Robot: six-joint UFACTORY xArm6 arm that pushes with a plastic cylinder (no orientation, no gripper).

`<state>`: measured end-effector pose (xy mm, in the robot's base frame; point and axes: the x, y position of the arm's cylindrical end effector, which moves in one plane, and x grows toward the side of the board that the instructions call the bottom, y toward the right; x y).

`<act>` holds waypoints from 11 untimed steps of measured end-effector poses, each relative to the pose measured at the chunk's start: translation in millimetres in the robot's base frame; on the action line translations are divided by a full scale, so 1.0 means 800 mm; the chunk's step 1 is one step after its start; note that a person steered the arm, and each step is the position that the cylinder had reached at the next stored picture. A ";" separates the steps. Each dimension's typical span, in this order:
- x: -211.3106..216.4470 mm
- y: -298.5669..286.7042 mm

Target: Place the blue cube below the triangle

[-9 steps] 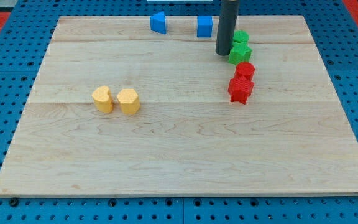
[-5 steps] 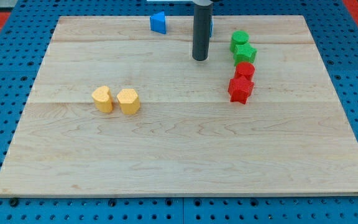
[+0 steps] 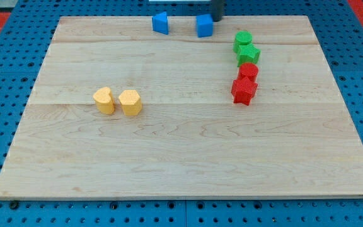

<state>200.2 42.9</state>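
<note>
my tip [image 3: 217,19]: just up-right of the blue cube [image 3: 204,26], looks touching, can't tell
blue triangle [image 3: 161,23]: left of the cube, apart

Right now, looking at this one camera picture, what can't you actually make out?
- My tip: most of the rod is cut off by the view's top edge; whether the tip touches the blue cube cannot be told.
- Green blocks and red blocks: each pair overlaps, so the rear block's shape is partly hidden.
</note>
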 end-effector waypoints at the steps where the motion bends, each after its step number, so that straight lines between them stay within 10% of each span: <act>1: 0.044 -0.088; 8: 0.104 -0.009; 11: 0.124 -0.089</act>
<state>299.3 -28.4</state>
